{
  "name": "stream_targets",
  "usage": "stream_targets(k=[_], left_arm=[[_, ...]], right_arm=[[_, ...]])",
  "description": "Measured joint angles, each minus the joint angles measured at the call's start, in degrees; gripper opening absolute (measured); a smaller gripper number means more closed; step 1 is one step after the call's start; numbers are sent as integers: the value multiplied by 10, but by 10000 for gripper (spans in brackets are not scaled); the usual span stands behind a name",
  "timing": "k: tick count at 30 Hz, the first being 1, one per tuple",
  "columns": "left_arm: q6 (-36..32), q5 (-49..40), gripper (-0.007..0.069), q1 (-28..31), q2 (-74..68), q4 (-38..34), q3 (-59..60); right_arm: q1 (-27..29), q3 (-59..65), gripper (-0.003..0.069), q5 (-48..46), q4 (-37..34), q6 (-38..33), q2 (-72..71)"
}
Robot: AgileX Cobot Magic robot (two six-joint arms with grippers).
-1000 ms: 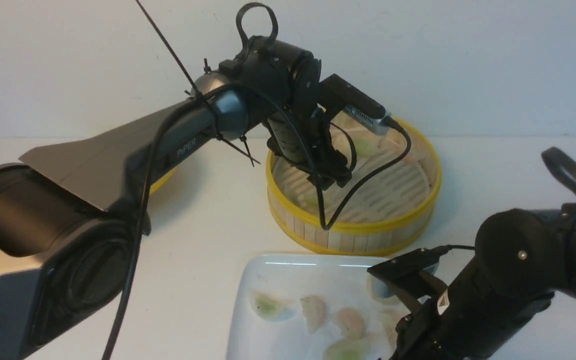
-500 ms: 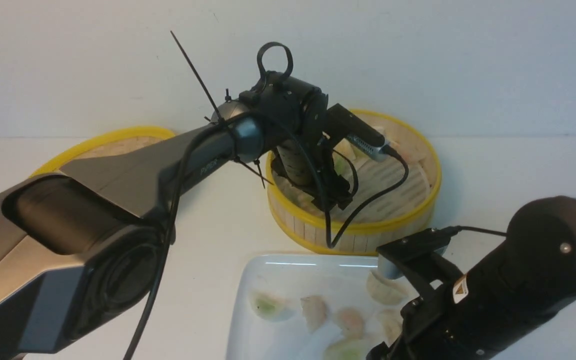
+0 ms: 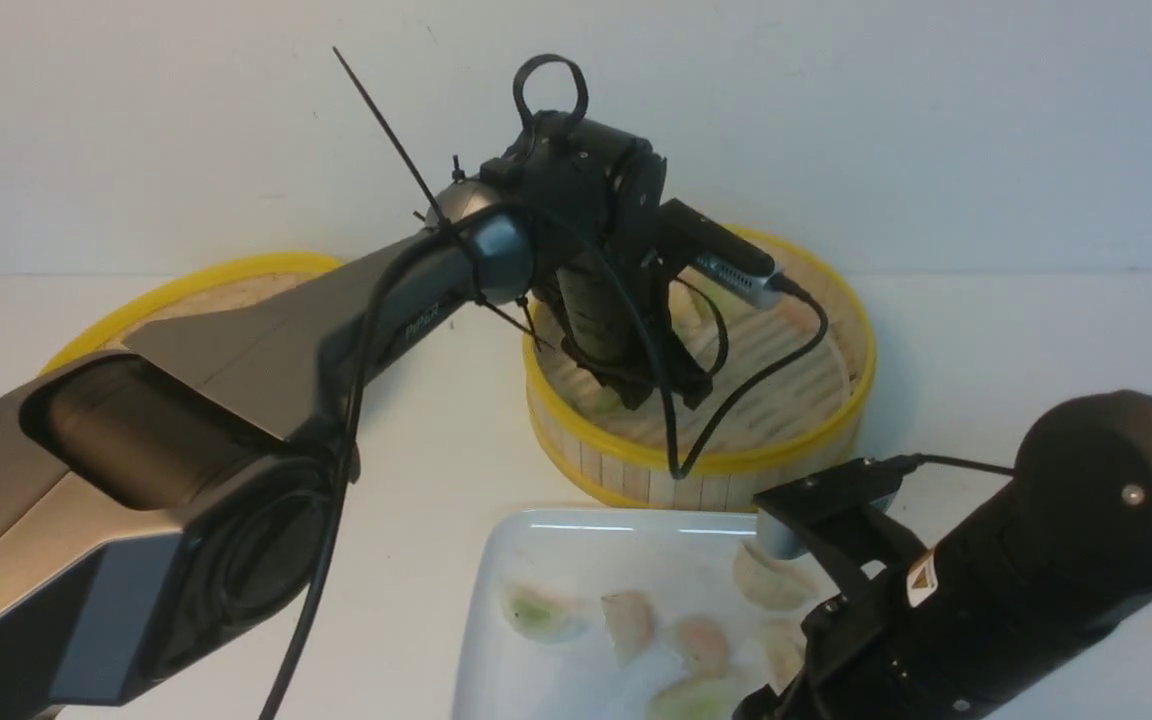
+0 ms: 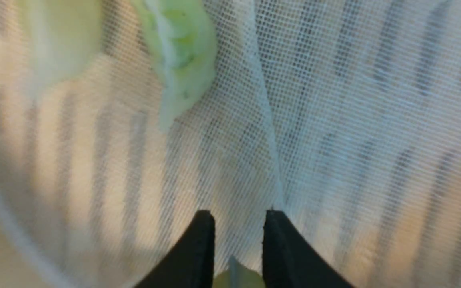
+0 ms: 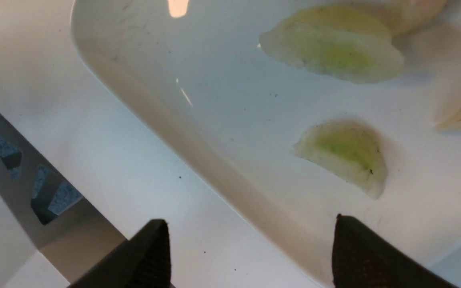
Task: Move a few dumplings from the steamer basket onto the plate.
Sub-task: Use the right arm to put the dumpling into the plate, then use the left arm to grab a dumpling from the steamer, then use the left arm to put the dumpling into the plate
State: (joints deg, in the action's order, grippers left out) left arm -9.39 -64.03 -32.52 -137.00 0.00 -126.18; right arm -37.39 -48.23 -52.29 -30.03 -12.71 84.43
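The steamer basket (image 3: 736, 465) stands at the back centre, lined with white mesh (image 4: 334, 120). My left gripper (image 3: 661, 385) reaches down inside it. In the left wrist view its jaws (image 4: 238, 216) stand narrowly apart with a green dumpling (image 4: 238, 278) held between them. Another green dumpling (image 4: 182, 52) lies on the mesh beyond. The white plate (image 3: 536, 540) sits in front and holds several dumplings (image 3: 628, 622). My right gripper (image 5: 248, 228) is open and empty, low over the plate's edge (image 5: 234, 120), near two green dumplings (image 5: 346, 156).
The flat woven yellow-rimmed lid (image 3: 196, 290) lies at the back left, partly behind my left arm. A pale wall runs along the table's far edge. My right arm covers the plate's right corner.
My left arm dropped into the basket, then rose slightly with its jaws closed in; the basket shifted a little left. My right arm rose a little, then stayed still.
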Motion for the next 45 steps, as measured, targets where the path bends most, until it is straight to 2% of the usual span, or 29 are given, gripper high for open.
stream_targets(k=[11, 14, 18, 23, 26, 30, 34, 42, 45], left_arm=[[2, -66, 133, 0, 64, 0, -46], [2, -66, 133, 0, 88, -14, -38], [19, -66, 133, 0, 146, -77, 15], [23, -66, 133, -1, 249, -125, 159], [23, -66, 131, -1, 305, -143, 271], [23, -66, 131, -15, 347, -145, 412], [23, -54, 131, -50, 343, -145, 497], [22, 2, 143, -101, 304, -123, 521], [22, 20, 222, -106, 299, -123, 521]], right_arm=[[0, 0, 409, 1, 1, 7, -36], [6, 0, 346, 8, 6, 7, -72], [43, 0, 211, 0, 28, 9, -128], [120, 0, 41, -28, 62, 18, -192], [169, 0, -3, -39, 77, 21, -226], [225, 0, -14, -51, 81, 22, -263], [242, 0, -15, -58, 81, 22, -279], [243, 1, -15, -65, 74, 23, -283], [243, 1, -15, -69, 74, 23, -283]])
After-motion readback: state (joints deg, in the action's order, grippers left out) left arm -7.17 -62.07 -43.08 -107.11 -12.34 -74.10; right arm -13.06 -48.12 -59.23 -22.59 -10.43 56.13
